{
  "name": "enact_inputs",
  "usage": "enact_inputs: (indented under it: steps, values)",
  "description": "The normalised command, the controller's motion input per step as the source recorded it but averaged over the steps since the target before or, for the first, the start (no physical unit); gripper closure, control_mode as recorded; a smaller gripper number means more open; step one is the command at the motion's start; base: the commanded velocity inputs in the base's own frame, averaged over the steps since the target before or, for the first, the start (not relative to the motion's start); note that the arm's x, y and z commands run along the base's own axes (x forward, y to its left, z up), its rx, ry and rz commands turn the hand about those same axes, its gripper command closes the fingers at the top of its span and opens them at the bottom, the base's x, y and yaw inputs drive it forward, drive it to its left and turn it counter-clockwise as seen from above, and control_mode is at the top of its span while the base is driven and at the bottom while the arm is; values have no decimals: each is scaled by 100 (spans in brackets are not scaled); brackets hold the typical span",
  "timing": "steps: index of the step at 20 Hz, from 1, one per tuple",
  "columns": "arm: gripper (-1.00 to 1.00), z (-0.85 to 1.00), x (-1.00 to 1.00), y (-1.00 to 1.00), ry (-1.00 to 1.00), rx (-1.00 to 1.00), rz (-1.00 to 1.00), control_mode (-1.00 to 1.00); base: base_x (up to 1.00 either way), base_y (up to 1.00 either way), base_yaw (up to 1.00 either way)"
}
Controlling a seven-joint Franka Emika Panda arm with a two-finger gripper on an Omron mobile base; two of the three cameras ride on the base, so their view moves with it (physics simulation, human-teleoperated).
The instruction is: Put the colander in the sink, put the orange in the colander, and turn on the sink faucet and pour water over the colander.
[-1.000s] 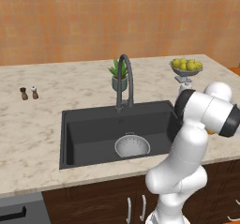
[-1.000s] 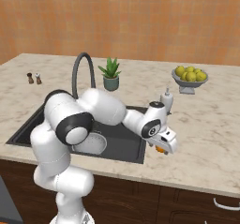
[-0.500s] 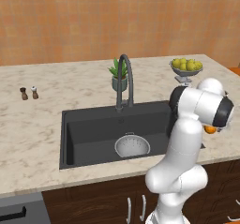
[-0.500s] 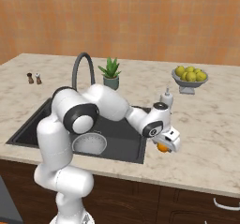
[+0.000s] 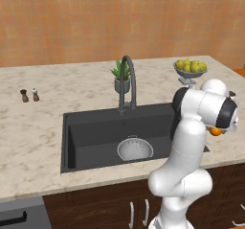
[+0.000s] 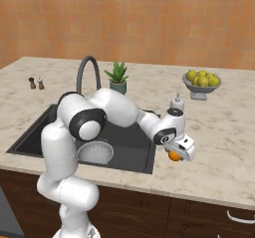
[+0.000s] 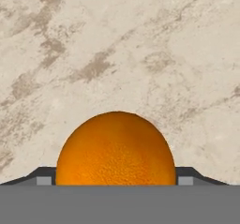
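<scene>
Colander sits in sink, ready for fruit. Gripper spread around orange on bench; real squeeze? Cannot tell.

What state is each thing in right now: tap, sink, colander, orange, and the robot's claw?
sink faucet: off, no water running.
sink: holds the colander.
colander: upright, empty.
orange: on the counter, not yet in the colander.
gripper: straddles the orange; grip unclear.
</scene>
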Motion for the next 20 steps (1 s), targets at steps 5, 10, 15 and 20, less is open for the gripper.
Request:
enact_inputs:
  steps: [5,10,15,20]
  values:
    - [100,71,-54,40,-16,4,1,-100,0,0,0]
    - [100,83,-10,88,-17,11,4,-100,0,0,0]
    - [100,40,3,93,2,10,-1,-100,0,0,0]
    - [100,14,14,62,15,15,0,-100,0,0,0]
